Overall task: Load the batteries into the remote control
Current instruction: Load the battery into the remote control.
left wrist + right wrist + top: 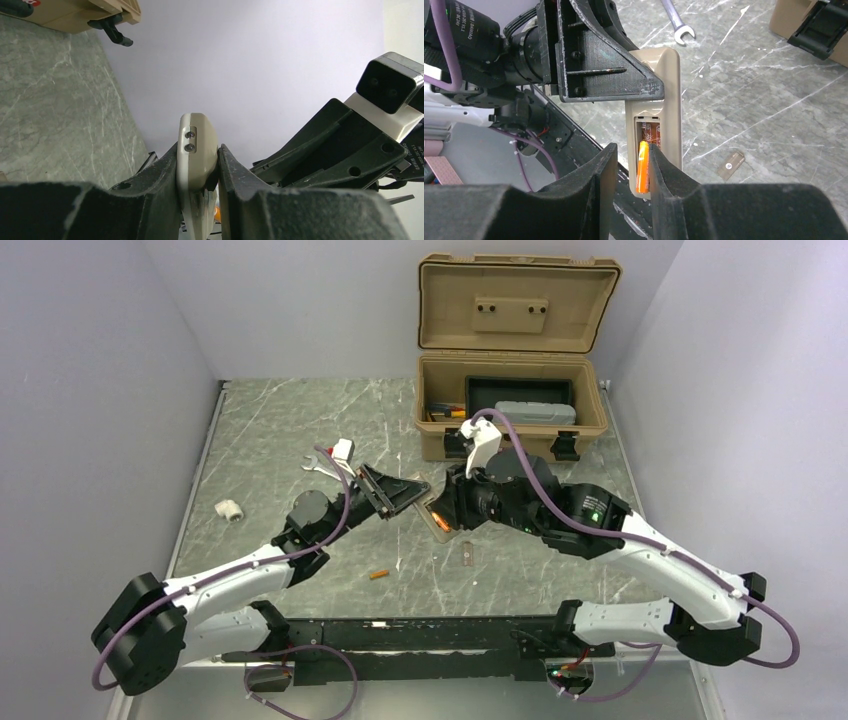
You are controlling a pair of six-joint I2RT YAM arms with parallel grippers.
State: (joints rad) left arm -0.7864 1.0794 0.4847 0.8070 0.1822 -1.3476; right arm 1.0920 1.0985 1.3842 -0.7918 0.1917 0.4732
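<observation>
My left gripper (198, 154) is shut on one end of the grey-tan remote control (200, 130), holding it above the table with its back up. In the right wrist view the remote control (669, 95) shows its open battery bay, and an orange battery (642, 167) lies lengthwise in it. My right gripper (631, 155) straddles that battery with its jaws apart: one finger touches the battery, the other stands off it. A second battery (378, 574) lies on the table between the arms. From above, the left gripper (398, 495) and right gripper (452, 512) meet at the remote control (445, 531).
The small grey battery cover (730, 165) lies on the table right of the remote. A silver wrench (320, 462) and a white fitting (229, 509) lie to the left. The open tan toolbox (510, 430) stands at the back.
</observation>
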